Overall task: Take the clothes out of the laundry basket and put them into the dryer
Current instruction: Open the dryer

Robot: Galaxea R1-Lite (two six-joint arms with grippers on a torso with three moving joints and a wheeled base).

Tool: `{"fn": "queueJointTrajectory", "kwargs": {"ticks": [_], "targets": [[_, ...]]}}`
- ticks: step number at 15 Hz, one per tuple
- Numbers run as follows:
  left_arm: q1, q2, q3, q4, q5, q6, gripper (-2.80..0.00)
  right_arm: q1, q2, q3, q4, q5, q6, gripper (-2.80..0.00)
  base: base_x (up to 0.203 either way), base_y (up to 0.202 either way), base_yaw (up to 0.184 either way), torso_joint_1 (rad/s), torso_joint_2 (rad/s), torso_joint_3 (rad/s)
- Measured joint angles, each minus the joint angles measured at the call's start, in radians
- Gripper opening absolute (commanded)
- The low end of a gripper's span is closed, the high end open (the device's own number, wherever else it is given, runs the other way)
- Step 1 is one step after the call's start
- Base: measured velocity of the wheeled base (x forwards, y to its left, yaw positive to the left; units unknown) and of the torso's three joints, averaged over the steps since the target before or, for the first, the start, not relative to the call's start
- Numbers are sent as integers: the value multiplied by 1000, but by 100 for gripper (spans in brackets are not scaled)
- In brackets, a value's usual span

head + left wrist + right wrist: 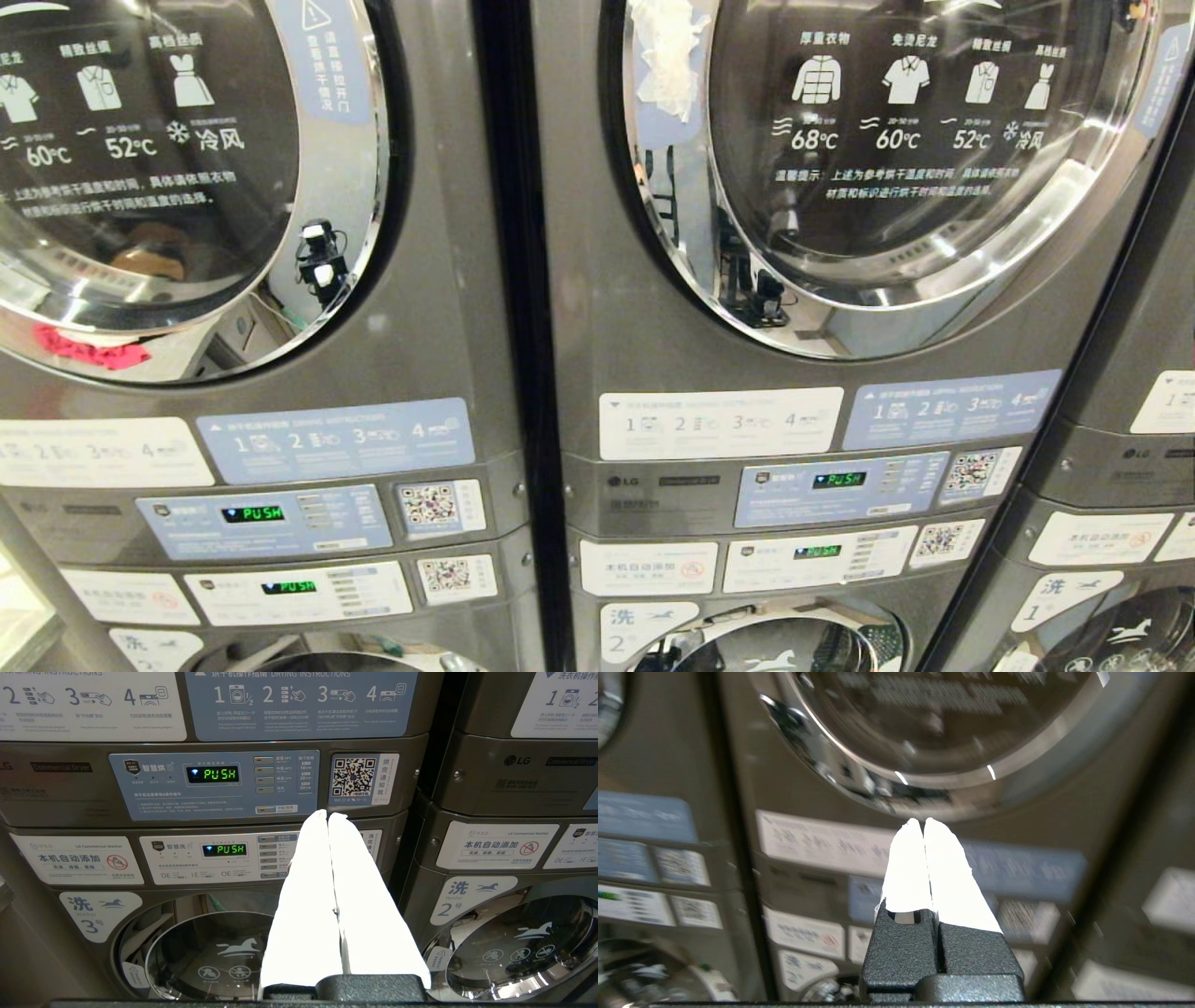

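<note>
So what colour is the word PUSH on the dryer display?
Green, on the small black dryer display; clearest in the left wrist view.

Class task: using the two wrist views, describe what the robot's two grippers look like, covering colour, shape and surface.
Both look alike. The left gripper has two long, bright white fingers that taper to narrow rounded tips, rising from a black mount with a grainy texture. The right gripper has the same white tapered fingers on a black textured base. No cables or markings show.

In the head view there are two dryer doors (140, 177) (896, 159). Four green displays (252, 513) (288, 587) (838, 480) (817, 552) show PUSH. Four QR codes (429, 505) (448, 576) (971, 471) (938, 540) are visible.
</note>
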Motion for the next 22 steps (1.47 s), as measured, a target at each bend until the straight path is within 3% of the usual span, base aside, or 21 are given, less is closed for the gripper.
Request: {"fn": "queueJointTrajectory", "kwargs": {"ticks": [3,4,8,13,22], "targets": [[0,0,0,0,0,0,-280,15,336,-326,-75,161,6,-280,0,0,0,0,0,0],[0,0,0,0,0,0,-280,32,438,-442,-97,203,12,0,0,0,0,0,0,0],[0,0,0,0,0,0,-280,178,784,-771,-144,290,37,0,0,0,0,0,0,0],[0,0,0,0,0,0,-280,355,994,-899,-183,304,50,0,0,0,0,0,0,0],[0,0,0,0,0,0,-280,392,1189,-1037,-191,294,1,0,0,0,0,0,0,0]]}}
